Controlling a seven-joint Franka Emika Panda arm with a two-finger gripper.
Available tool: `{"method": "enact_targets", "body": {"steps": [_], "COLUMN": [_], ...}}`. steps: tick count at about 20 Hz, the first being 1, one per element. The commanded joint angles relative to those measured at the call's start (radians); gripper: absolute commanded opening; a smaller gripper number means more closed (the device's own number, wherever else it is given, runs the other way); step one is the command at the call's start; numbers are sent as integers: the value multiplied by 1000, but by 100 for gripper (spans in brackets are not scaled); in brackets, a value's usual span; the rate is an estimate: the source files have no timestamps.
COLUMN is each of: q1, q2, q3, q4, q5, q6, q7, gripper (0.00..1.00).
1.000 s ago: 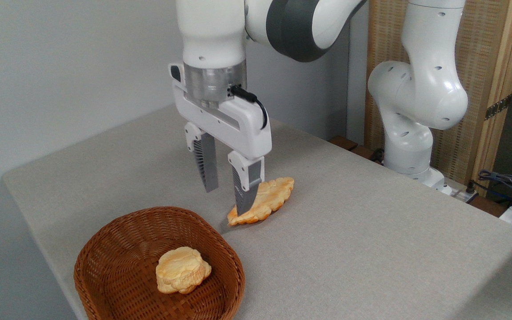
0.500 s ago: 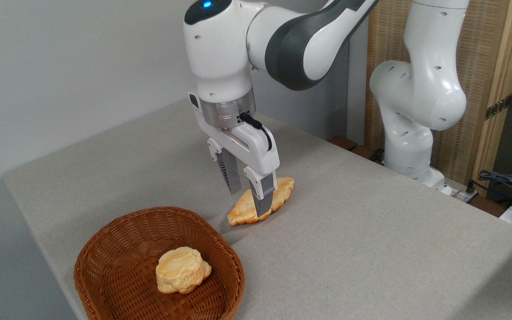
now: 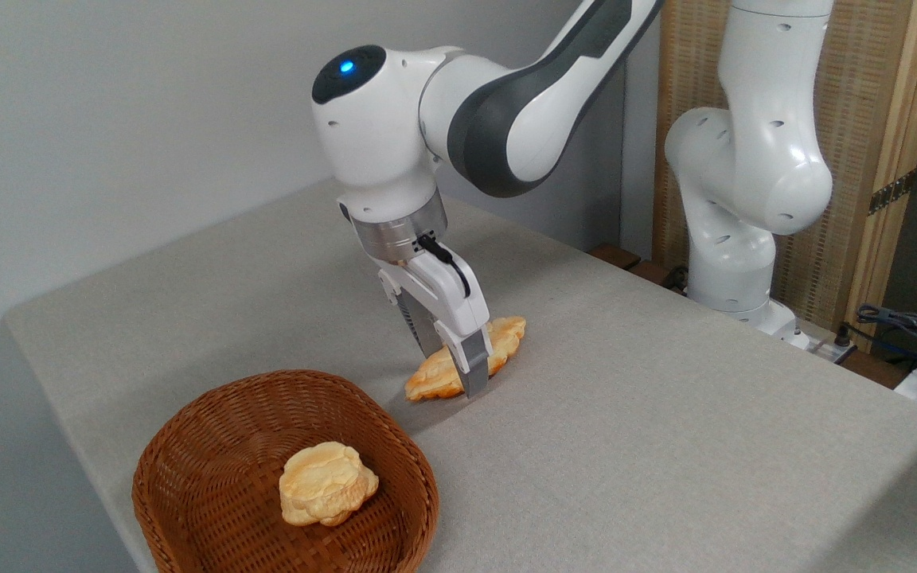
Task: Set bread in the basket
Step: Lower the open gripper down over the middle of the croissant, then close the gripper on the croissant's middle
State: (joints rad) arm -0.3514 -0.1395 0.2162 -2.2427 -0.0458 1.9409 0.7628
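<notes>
One white arm [image 3: 506, 119] reaches down in front of you from the upper right, over a grey table [image 3: 665, 446]. Its gripper [image 3: 458, 368] points down at the table's middle, tilted a little, and straddles the bread [image 3: 436, 380]. The near finger [image 3: 474, 368] crosses the front of the pastry close to its midpoint, with its tip at the tabletop. The far finger stands behind the pastry and is hidden only at its tip. You are looking at fingers set apart to either side of the bread; whether they already press on it cannot be told from this view.

The bread is a long, flat, golden-orange pastry with lobed edges. It lies on the table, running from lower left to upper right, and both of its ends stick out past the finger.

The basket [image 3: 212, 430] sits at the lower left, near the table's front edge and near the bread's left end, but not touching it. It is brown wicker with rounded corners. A paler, lumpy bun [image 3: 327, 484] rests inside it, right of centre.

The arm's base [image 3: 737, 263] stands at the far right, in front of a woven screen [image 3: 872, 143].
</notes>
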Motion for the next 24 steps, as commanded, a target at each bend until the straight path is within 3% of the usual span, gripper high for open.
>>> {"method": "enact_targets", "body": {"steps": [1, 10, 11, 13, 14, 16, 24], "q1": [-11, -50, -52, -52, -52, -52, -52], "q2": [8, 18, 18, 18, 18, 18, 17], "q3": [6, 6, 6, 6, 6, 6, 5], "q4": [3, 6, 8, 8, 8, 9, 11], "q5": [-14, -13, -13, -11, -11, -9, -9], "q6": [3, 1, 1, 1, 1, 1, -2], "q7": [-7, -8, -8, -2, 1, 3, 3], "gripper": [100, 99, 91, 59, 49, 38, 40]}}
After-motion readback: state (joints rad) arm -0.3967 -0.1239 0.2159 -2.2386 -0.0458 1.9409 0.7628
